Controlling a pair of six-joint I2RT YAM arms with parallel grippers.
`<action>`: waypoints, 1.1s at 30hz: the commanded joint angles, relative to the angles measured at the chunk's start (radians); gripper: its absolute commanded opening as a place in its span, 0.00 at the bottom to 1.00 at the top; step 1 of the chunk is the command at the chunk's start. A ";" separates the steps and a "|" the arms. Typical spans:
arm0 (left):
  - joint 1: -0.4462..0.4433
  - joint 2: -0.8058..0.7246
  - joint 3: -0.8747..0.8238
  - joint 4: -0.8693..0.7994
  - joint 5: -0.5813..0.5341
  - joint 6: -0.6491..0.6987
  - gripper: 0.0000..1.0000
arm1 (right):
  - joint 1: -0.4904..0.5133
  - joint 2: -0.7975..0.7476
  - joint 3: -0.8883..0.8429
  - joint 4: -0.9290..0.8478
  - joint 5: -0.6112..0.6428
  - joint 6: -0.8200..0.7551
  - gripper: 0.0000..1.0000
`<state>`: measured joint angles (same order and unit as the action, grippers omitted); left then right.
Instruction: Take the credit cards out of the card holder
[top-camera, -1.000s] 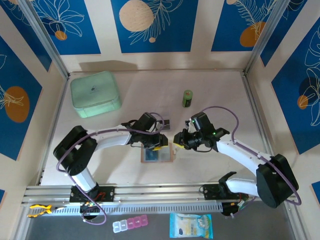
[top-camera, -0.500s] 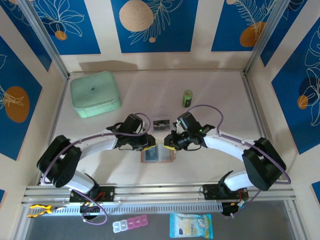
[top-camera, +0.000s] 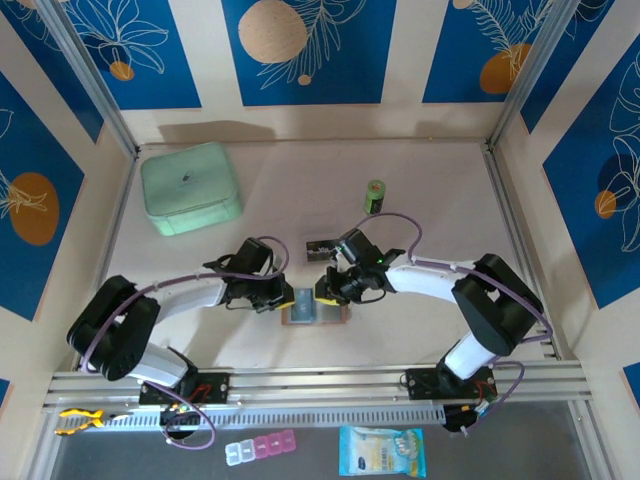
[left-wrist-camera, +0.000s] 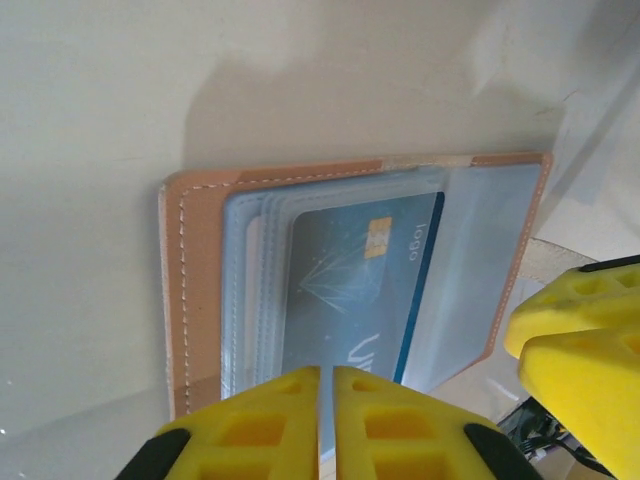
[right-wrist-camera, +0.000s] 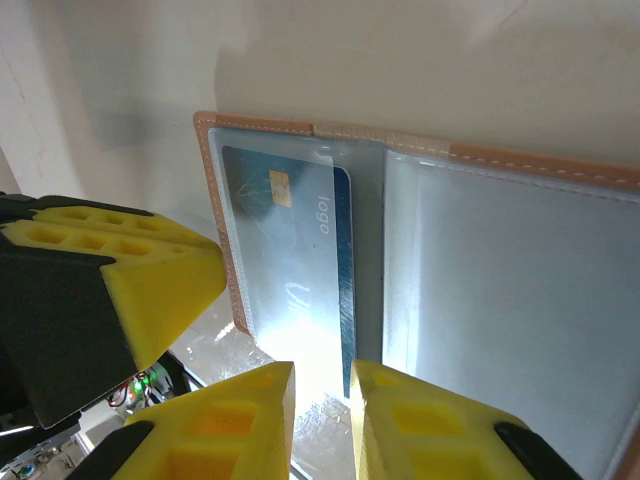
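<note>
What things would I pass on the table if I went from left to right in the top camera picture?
green case → card holder → green cylinder

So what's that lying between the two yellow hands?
The open card holder, with a blue credit card in it. The left hand and right hand flank it in the top view; both wrist views show it close up.
</note>
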<state>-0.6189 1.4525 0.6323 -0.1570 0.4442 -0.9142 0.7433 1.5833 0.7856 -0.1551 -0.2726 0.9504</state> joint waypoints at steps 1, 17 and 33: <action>0.012 0.024 -0.011 0.008 0.002 0.028 0.11 | 0.017 0.022 0.027 0.025 -0.016 0.005 0.24; 0.022 0.037 -0.023 0.005 -0.002 0.037 0.08 | 0.041 0.122 0.079 0.031 -0.023 -0.012 0.26; 0.023 0.020 -0.025 -0.011 -0.004 0.038 0.09 | 0.059 0.146 0.122 -0.103 0.069 -0.061 0.24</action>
<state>-0.6086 1.4841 0.6250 -0.1410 0.4450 -0.8886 0.7948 1.7256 0.8856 -0.1749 -0.2470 0.9195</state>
